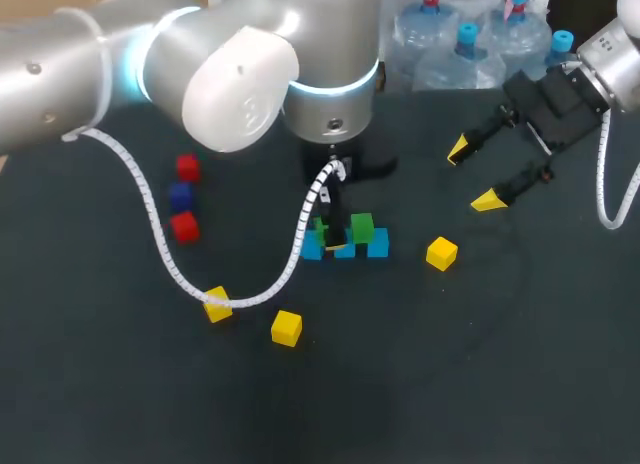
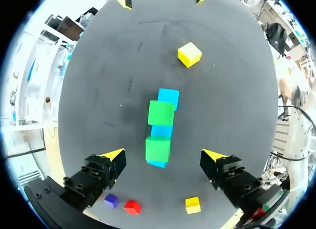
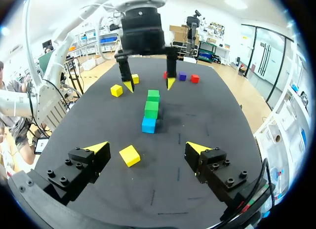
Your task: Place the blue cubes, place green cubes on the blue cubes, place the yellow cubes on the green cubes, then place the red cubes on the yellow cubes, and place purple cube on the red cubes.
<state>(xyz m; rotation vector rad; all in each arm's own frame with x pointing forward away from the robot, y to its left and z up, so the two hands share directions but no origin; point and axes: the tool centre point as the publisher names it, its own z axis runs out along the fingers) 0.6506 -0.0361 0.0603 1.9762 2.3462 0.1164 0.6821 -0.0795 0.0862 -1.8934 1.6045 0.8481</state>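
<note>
A dark table (image 1: 520,384), seen from above, holds a small stack of cubes at its middle. My left arm (image 1: 60,74) comes in from the left. A white cable (image 1: 150,214) hangs from it in a loop over the table. My right arm (image 1: 615,59) enters at the far right corner.

The left gripper (image 2: 164,155) hangs directly over the stack, fingers spread wide and holding nothing. The right gripper (image 1: 472,174) is also spread and empty, well apart from the stack.

The stack is three blue cubes (image 2: 168,97) in a line. Two green cubes (image 2: 161,113) rest on top, each apparently sitting across a seam between two blues.

I judge the main danger to be a sideways drift of the left gripper. One green cube lies below its fingers, touching neither, and a bump would push it off its perch. The cable is a second worry. In the overhead view it crosses one yellow cube, so arm travel could drag that cube, though I cannot tell if they touch.

Three yellow cubes (image 1: 441,252) lie loose. One is near the stack on the right gripper's side, and two are nearer the front edge. Two red cubes (image 1: 184,227) and the purple cube (image 1: 180,196) between them sit far left, well apart from both grippers.
</note>
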